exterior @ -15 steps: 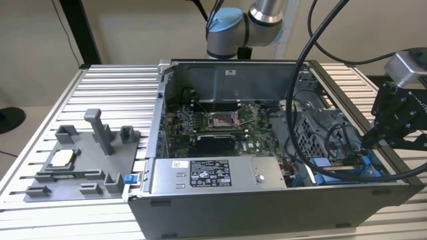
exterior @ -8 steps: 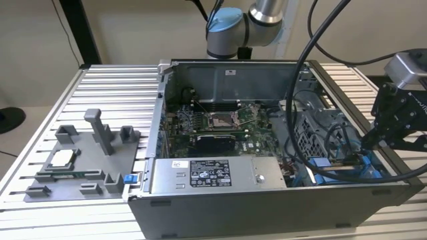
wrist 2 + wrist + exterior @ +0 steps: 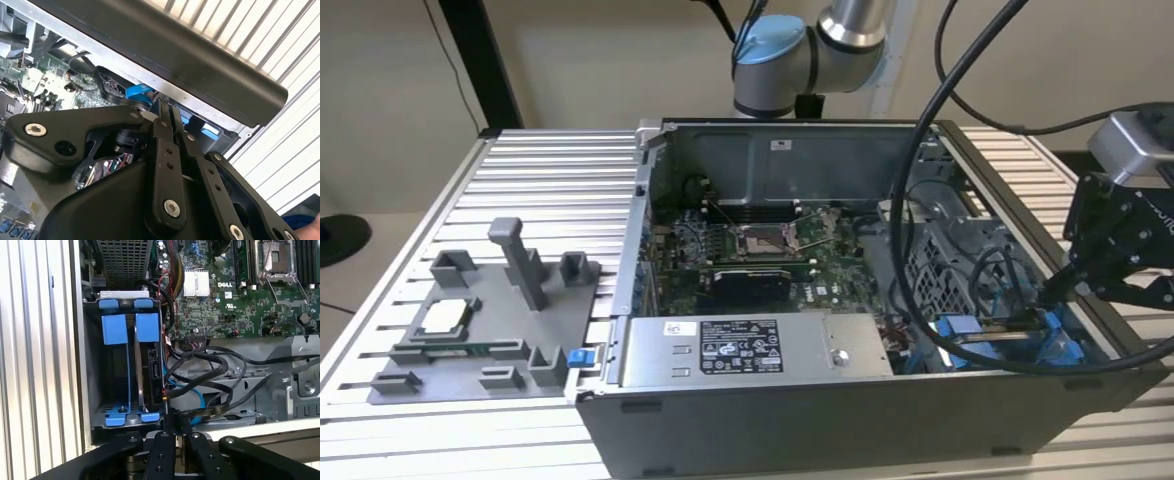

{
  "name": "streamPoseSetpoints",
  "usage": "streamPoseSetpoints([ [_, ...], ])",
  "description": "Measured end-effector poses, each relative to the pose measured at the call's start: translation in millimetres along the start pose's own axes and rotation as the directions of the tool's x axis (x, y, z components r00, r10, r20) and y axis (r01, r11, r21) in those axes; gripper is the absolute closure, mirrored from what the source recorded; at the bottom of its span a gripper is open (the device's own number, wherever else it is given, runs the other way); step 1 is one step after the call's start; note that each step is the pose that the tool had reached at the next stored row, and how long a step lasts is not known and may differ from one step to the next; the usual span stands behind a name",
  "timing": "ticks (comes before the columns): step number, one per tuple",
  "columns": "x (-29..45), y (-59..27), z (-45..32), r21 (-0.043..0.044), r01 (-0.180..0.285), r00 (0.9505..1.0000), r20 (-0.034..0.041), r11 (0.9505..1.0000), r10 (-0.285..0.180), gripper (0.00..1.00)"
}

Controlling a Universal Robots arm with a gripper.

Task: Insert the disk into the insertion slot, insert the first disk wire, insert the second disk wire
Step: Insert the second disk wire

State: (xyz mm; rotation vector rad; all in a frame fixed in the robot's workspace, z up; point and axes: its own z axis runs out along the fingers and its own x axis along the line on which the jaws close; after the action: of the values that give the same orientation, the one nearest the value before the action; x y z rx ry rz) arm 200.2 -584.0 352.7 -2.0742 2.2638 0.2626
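One computer case (image 3: 854,425), one power-supply box (image 3: 854,350), one grey fixture plate (image 3: 454,380), one insertion slot (image 3: 116,375), two blue tabs (image 3: 114,329).

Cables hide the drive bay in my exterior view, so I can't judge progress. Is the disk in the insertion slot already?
Observer: Yes. In the first wrist view the disk sits inside the insertion slot, and its blue carrier tab is level with the tab of the bay next to it.
Operator: And where is the claw relative to it?
Observer: The claw is close beside the disk's connector end, where black wires bunch together. I cannot tell whether any of them is plugged in.
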Motion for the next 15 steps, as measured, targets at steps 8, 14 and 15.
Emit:
streamPoseSetpoints([
  [8, 5.2, 0.7, 1.4, 0.0001, 0.0, 1.0, -0.001, 1.0, 0.0, 0.0],
  [14, 7.1, 1.8, 3.2, 0.0012, -0.001, 0.9999, -0.0122, 1.0, 0.001, 0.0],
  [15, 7.9, 2.2, 3.5, 0.0012, -0.001, 0.9999, -0.0123, 1.0, 0.001, 0.0],
])
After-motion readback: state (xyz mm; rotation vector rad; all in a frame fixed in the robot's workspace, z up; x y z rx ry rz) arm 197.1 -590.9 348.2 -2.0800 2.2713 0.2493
